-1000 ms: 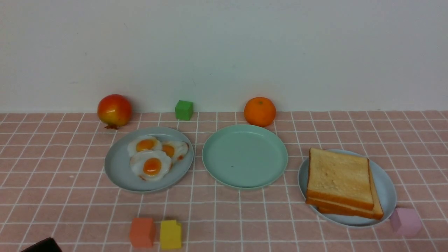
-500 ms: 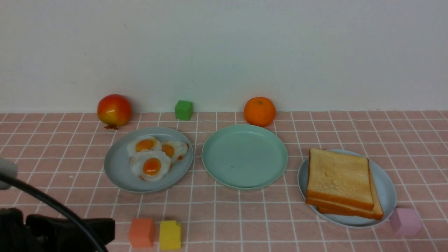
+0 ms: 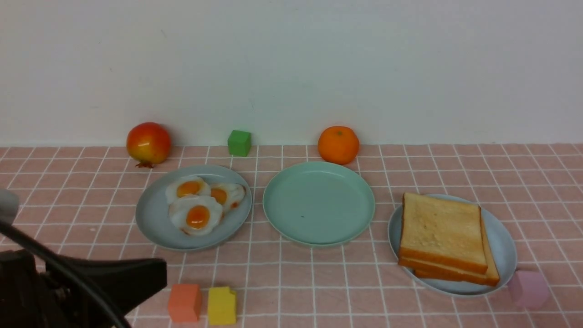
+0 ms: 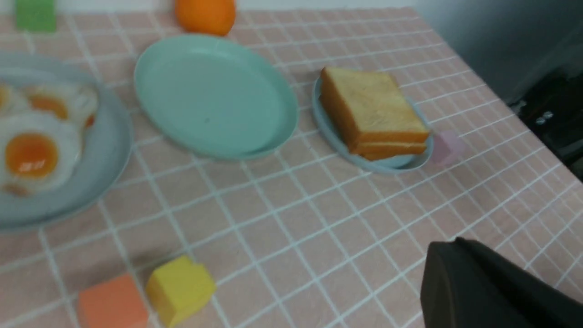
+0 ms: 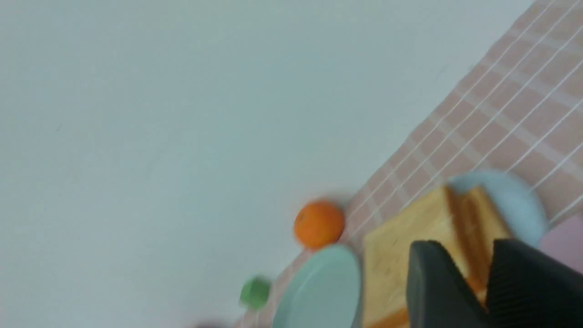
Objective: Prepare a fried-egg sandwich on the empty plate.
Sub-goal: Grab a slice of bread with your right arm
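Mint-green plate (image 3: 319, 205) lies forward-right, well apart from left hand (image 3: 155, 275).

Along the white wall (image 3: 291, 68), mid-frame, sit a red-yellow fruit (image 3: 149, 143), a green cube (image 3: 239, 143) and an orange (image 3: 338, 145). Lower left — an orange cube (image 3: 184, 302) just beside a yellow block (image 3: 222, 305). Lower right, a pale pink cube (image 3: 528, 288). A pink checked cloth (image 3: 91, 205) lies underneath.

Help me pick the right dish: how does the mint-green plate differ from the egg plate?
The mint-green plate holds no food; the grey-blue plate holds three fried eggs. The mint-green plate sits central, the grey-blue plate to its left. Both are round and shallow.
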